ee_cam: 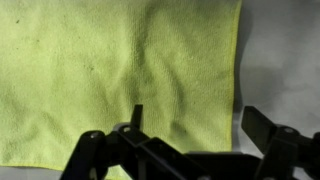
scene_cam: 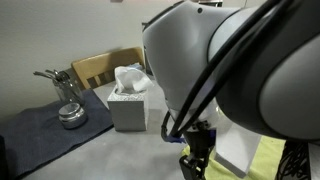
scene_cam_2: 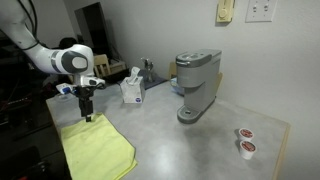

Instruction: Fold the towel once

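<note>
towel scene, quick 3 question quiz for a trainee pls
1. True or false: the gripper is shut on the yellow towel.
2. In an exterior view, what stands between the towel and the coffee machine? A) tissue box B) laptop C) potted plant
3. Fill in: ___ small pods sit on the counter near the coffee machine.
Key: 1 false, the jaws stand apart over the towel; 2 A; 3 two.
</note>
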